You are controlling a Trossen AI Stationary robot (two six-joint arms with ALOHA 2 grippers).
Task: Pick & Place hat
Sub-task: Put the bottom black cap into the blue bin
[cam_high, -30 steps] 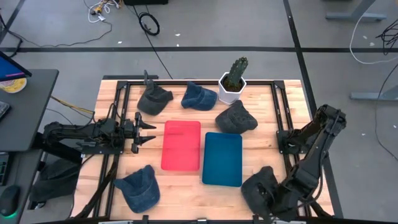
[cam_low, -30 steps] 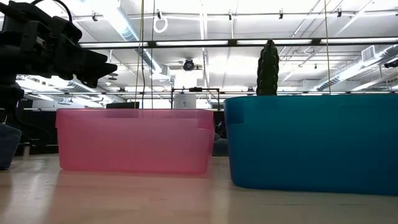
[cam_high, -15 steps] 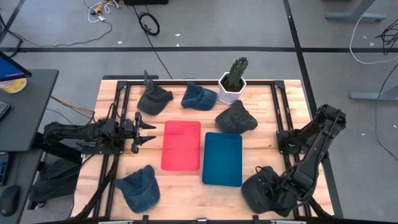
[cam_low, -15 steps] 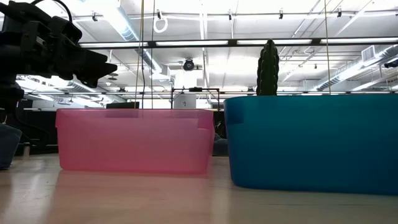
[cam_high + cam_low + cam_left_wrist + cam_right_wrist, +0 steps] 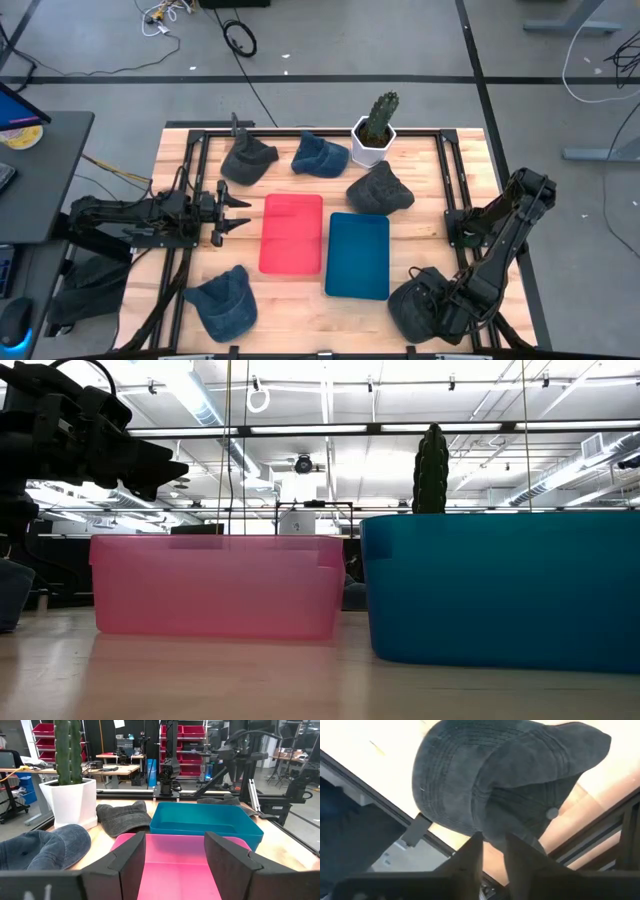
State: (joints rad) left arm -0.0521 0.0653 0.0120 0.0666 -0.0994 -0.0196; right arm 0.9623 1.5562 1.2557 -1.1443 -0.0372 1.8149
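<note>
Several hats lie on the wooden table. A dark grey hat (image 5: 412,303) sits at the near right corner with my right gripper (image 5: 447,303) above it, fingers nearly together; the right wrist view shows the hat (image 5: 485,775) filling the picture. My left gripper (image 5: 236,211) hovers open to the left of the red bin (image 5: 292,233), pointing at it. The teal bin (image 5: 358,255) stands beside the red one. My right gripper (image 5: 493,851) is opening above the hat. The fingers come from above, slanting down. The hat still rests on the table.
Other hats: dark grey (image 5: 248,160), blue (image 5: 320,153), dark grey (image 5: 380,190) along the far side, blue (image 5: 222,302) near left. A cactus in a white pot (image 5: 375,135) stands at the far edge. A black frame rail (image 5: 455,190) borders the table.
My right gripper has shifted a little toward the table's far side, further over the dark grey hat at the near right corner. The left arm has stayed where it was.
</note>
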